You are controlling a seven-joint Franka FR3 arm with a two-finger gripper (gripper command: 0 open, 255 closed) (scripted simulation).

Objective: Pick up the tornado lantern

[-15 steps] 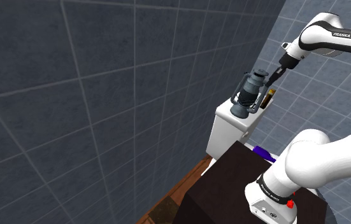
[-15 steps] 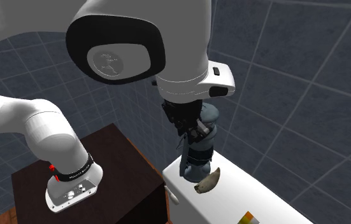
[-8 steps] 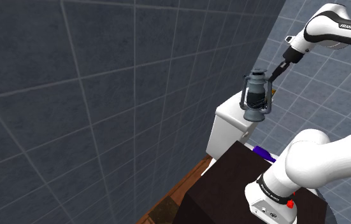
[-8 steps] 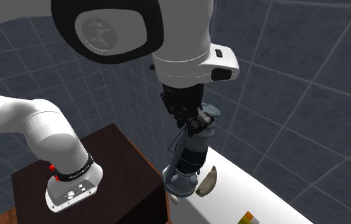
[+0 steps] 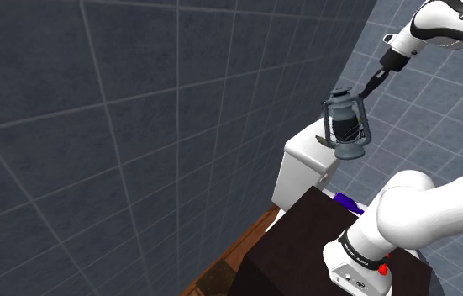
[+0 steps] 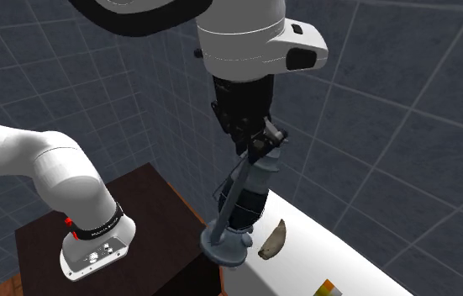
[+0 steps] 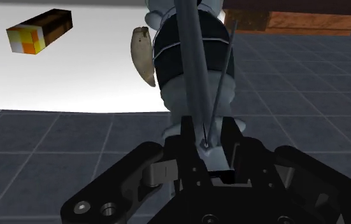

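The lantern [image 5: 344,128] hangs in the air, just over the end of the white tank [image 5: 299,161]. It leans to one side. In the shoulder view we can see wall under its round foot, so we think it is off the tank.

What could go wrong? We think the lantern could slip. The hand [image 6: 265,145] has it only by the very top, and all the heavy part hangs below. If the arm moves fast or stops hard, the lantern may swing like a bell. A big swing could pull it out of the fingers. Then it would drop on the tank or down to the floor.

It could also bump things. A tan curved thing [image 6: 273,239] lies on the tank, just beside the foot in the second exterior view. A small box [image 7: 39,30] with orange and yellow squares lies farther along. If the hand goes down or sideways, the foot may knock the tan thing off, or hit the tank's edge and twist in the grip. Going straight up and slow looks safest to us.

Now the hand. In the wrist view the two black fingers are close together, clamped on the top of the lantern, right where its thin wire handle meets the cap. We see them touch nothing else.
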